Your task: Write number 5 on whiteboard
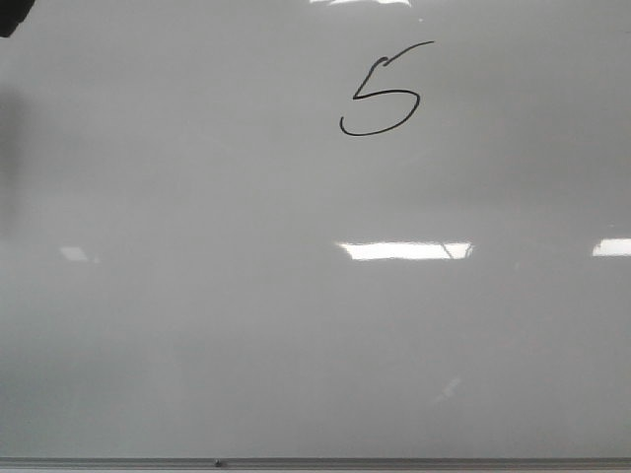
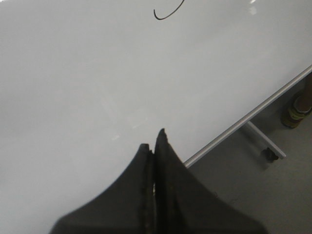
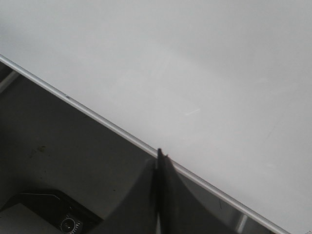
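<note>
- The number 5 [image 1: 383, 94] is drawn in thin black line on the upper part of the whiteboard [image 1: 197, 325], right of centre in the front view — rounded belly, long slanted top stroke.
- In the left wrist view only the end of its curved stroke shows at the picture's edge.
- The left pincer [image 2: 155, 141] hangs over the bare board near the frame strip [image 2: 243, 119], fingers pressed together, gripping nothing.
- The right pincer [image 3: 160, 155] — also closed and empty — sits at the board's frame edge.
- A small jar [image 2: 295, 111] stands on the floor beyond the board.

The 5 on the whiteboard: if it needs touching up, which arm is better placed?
Probably left. Its shut gripper faces the whiteboard with the 5 in view; the right gripper sits at the frame.
</note>
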Robot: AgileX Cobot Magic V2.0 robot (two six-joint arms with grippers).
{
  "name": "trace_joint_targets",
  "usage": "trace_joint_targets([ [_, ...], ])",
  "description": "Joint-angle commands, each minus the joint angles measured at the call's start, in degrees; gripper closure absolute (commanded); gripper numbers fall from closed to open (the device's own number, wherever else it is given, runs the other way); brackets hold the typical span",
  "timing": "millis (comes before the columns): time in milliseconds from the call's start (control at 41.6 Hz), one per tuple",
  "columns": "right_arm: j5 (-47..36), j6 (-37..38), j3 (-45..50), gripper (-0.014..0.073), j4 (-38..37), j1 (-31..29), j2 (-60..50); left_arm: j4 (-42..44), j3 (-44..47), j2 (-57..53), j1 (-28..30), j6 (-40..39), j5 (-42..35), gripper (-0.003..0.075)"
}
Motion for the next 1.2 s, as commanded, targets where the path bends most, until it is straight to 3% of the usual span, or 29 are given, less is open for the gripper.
trace_joint_targets([
  [0, -3.0, -0.3, -1.4, 0.0656, -2.3, 0.0, -0.1, -0.7, -1.9, -0.8, -0.5, 0.0, -4.1, 0.0741],
  [192, -3.0, -0.3, -1.4, 0.0656, -2.3, 0.0, -0.1, -0.2, -1.6, -2.4, -0.3, 0.0, -4.0, 0.0741],
  [360, -2.9, -0.3, -1.4, 0.0656, -2.3, 0.0, -0.1, 8.6, 0.4, -7.0, 5.9, 0.0, -5.8, 0.0741],
  [721, -2.9, -0.3, -1.4, 0.0656, -2.3, 0.0, -0.1, 9.5, 20.5, -24.1, 23.3, 0.0, -21.4, 0.0741],
  [1177, -2.9, -0.3, -1.4, 0.0656, -2.3, 0.0, -0.1, 7.2, 43.9, -48.4, 34.6, -0.1, -32.8, 0.0741],
])
